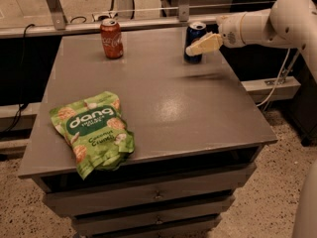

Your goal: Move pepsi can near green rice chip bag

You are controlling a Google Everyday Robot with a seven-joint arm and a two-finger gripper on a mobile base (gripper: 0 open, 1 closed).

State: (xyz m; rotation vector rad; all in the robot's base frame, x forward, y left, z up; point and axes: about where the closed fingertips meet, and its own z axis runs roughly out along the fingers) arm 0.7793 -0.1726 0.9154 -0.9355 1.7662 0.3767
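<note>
The pepsi can (194, 33), dark blue with a silver top, stands upright at the table's back right. My gripper (192, 48) reaches in from the right on a white arm (257, 24), and its cream tip overlaps the front of the pepsi can at mid height. The green rice chip bag (94, 133) lies flat near the table's front left corner, far from the can.
A red-orange cola can (111, 38) stands upright at the back left. The grey table (188, 108) has drawers (158, 197) below its front edge. A metal rail and frame (148, 21) run just behind the table.
</note>
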